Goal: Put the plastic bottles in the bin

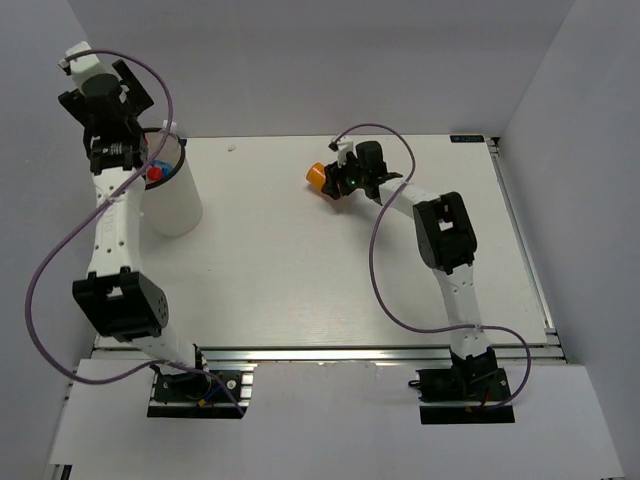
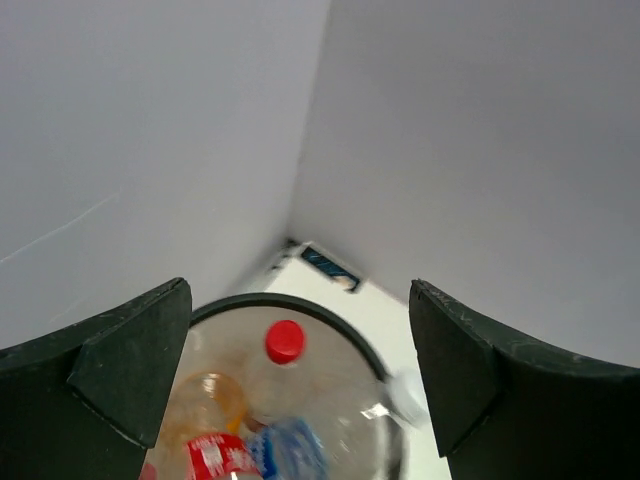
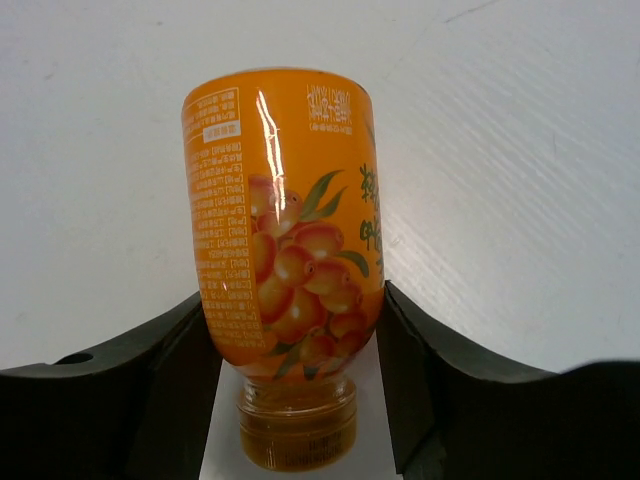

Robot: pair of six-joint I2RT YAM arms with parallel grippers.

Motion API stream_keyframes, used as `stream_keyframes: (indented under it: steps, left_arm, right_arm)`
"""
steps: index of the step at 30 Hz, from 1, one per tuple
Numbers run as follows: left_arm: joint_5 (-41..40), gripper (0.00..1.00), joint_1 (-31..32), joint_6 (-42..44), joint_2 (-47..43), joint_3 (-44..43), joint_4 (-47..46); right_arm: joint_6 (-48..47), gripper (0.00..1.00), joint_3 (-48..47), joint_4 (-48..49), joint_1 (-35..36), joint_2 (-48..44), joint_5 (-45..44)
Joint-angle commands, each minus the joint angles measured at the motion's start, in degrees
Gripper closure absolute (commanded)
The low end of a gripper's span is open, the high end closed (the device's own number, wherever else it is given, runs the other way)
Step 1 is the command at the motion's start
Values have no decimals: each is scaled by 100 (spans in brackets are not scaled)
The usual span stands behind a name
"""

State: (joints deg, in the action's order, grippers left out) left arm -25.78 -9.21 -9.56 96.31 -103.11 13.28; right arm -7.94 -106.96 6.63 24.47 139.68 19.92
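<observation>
The white bin (image 1: 178, 205) with a black rim stands at the far left of the table. My left gripper (image 1: 112, 98) hovers over its mouth, open and empty (image 2: 298, 292). In the left wrist view the bin (image 2: 345, 330) holds several bottles: a clear one with a red cap (image 2: 284, 342), an orange one (image 2: 205, 395), a red label (image 2: 215, 455) and a blue label (image 2: 292, 445). My right gripper (image 1: 338, 180) is at the far middle of the table, shut on a stubby orange bottle (image 1: 316, 175). In the right wrist view this bottle (image 3: 285, 210) lies with its cap towards the camera and the fingers (image 3: 185, 340) press its sides.
White walls enclose the table on the left, the back and the right. The bin stands close to the left wall. A metal rail (image 1: 330, 352) runs along the near edge, and another runs along the right edge (image 1: 520, 230).
</observation>
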Motion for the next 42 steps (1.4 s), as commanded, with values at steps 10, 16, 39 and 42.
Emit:
stream_keyframes:
  steps: [10,16,39,42]
  left_arm:
    - [3352,2,796,-1961,-2607,2800,-219]
    - [2955,2,2722,-2382,-3320,4356,-1123]
    - [3035,2,4323,-3298,-2706,5635,-3296]
    - [3149,2,4340,-3219,-2566,5592,-3402]
  right_arm:
    - [1295,84,4215,2532,23,-4192,1215]
    - [1989,85,5465,3088,181,-5380,1532]
    - [3115,86,5493,4153,647,-5293,2051]
    - [3027,86,5431,4048,708,-5275,2130]
